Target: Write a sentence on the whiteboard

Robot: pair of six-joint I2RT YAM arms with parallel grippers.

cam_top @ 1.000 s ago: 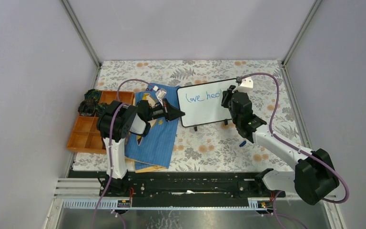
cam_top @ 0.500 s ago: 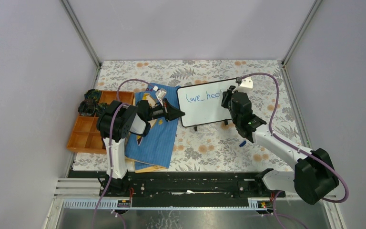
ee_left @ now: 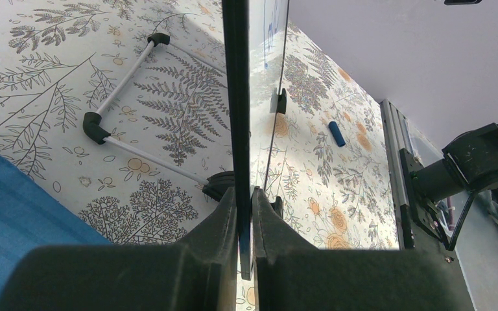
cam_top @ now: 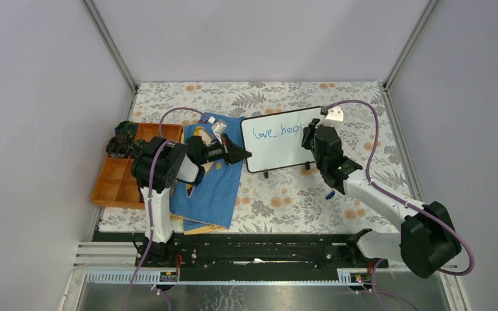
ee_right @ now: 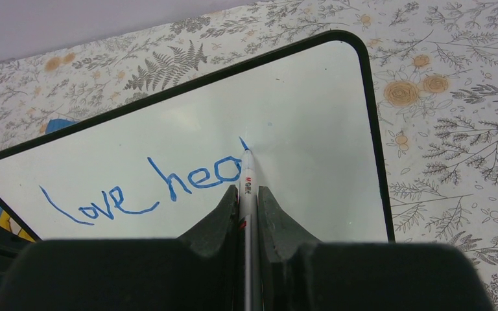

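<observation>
**Top view.** Shows the whiteboard (cam_top: 279, 152) standing tilted at mid-counter (cam_top: 285, 201), just right of a blue cloth (cam_top: 211, 188) and well right of an orange tray (cam_top: 118, 178). Carries the sentence (cam_top: 274, 131) in blue along the upper part, unfinished, reading "love hea". Places the left hand (cam_top: 245, 154) at the board's left edge and the right hand (cam_top: 308, 134) over its right half. Includes a small blue cap (cam_top: 330, 194) on the counter, near side of the board.

**Left wrist view.** Looks along the board's black frame, edge-on. Left hand pressed onto that frame, pinching it between both fingers. White rod stand (ee_left: 120, 97) with black ends to the left of the frame; cap to the right.

**Right wrist view.** Right hand pinching a pen (ee_right: 247, 178), tip against the white surface just past the "a", at the start of a downstroke. Bare white to the right and below for the remaining words.

**Risks, as judged.**
- Too hard a push from the tip on a tilted board: likely to rock or slide it under a weak left pinch, skewing the stroke.
- Pen sliding back between the fingers: tip lifted, line broken.
- Little room before the right frame: danger of crowding "heals" against it.
- Fresh ink liable to smudge under the hand on the drop to the second line.
</observation>
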